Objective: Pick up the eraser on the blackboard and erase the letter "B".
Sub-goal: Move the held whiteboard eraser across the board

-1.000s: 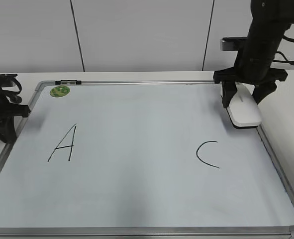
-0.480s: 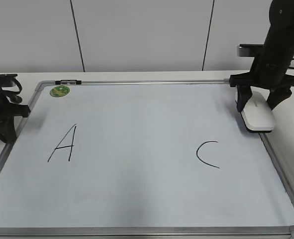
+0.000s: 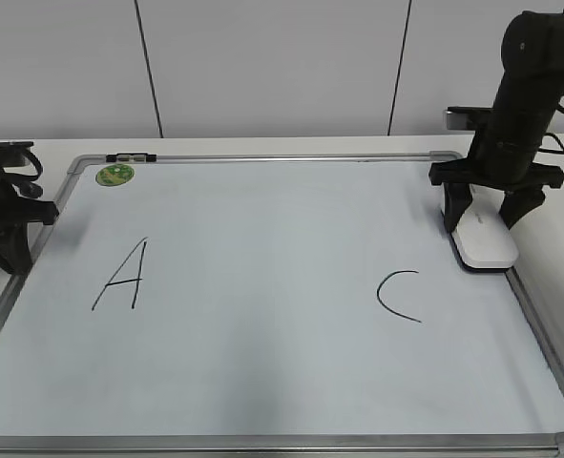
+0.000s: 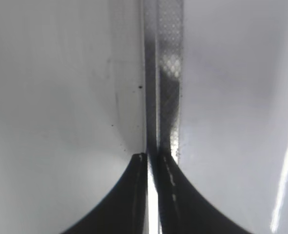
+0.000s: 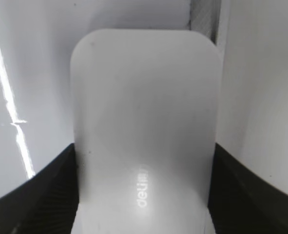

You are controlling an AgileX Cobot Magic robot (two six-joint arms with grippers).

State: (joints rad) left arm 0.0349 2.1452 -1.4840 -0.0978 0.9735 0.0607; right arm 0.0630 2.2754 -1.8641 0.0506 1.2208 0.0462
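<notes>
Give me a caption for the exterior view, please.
Right gripper straddles the white eraser at the whiteboard's right edge, near the letter C.

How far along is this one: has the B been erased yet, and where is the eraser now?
Done: no "B" shows on the silver-framed whiteboard; only the black "A" and black "C" remain, with a bare gap between them. In hand: the right gripper has its jaws either side of the flat white plastic eraser at the board's right edge. Left: apparently just letting go.
</notes>
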